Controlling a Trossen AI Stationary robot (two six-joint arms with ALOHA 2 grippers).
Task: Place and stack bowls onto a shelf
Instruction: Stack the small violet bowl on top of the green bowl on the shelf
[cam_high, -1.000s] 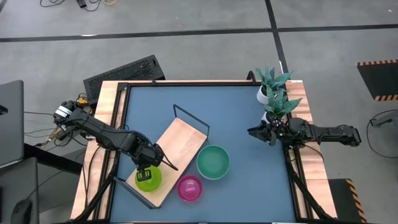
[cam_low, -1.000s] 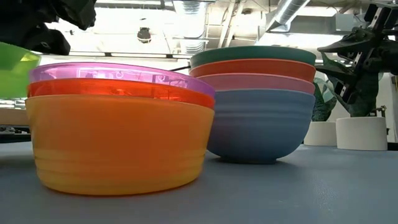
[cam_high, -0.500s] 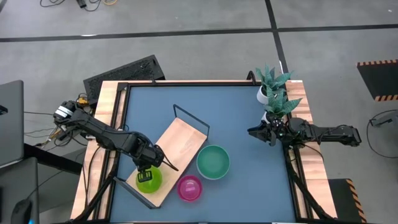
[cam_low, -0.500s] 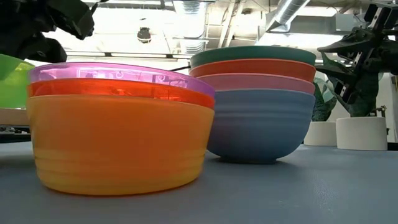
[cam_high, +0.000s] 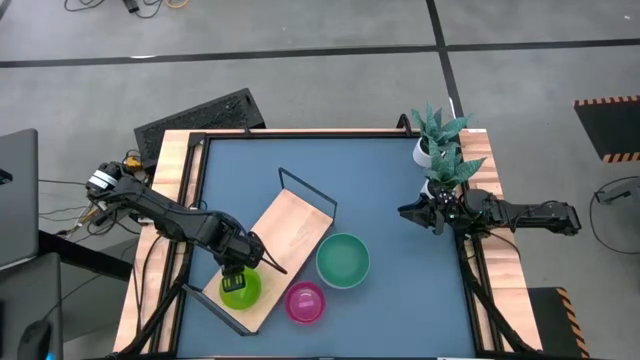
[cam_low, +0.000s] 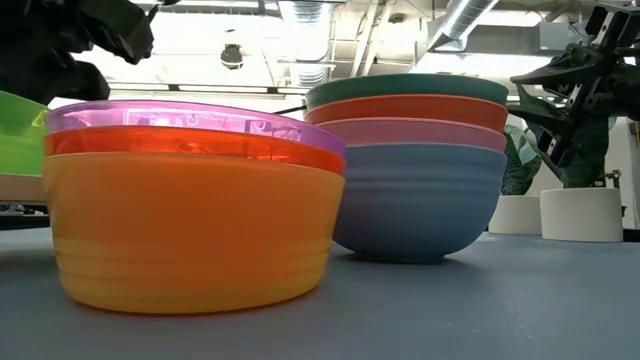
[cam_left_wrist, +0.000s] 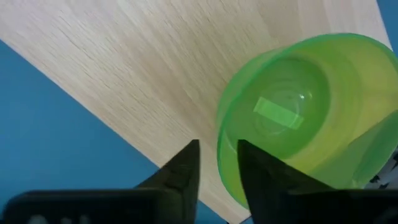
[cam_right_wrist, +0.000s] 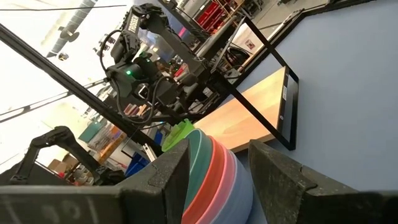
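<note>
The left gripper (cam_high: 240, 274) is opening around the rim of the round lime plastic bowl (cam_high: 240, 290), which sits on the long light-wood shelf board (cam_high: 290, 230); the right gripper (cam_high: 408, 212), fingers parted, waits well apart from the shelf.

We see two potted green plants (cam_high: 440, 150) in white pots at the blue tabletop's (cam_high: 390, 190) far right edge.

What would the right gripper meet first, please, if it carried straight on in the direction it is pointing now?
Probably the stack of large bowls topped by the teal one: the right gripper points straight at it across bare tabletop. The shelf lies beyond. Depth is hard to judge.
</note>
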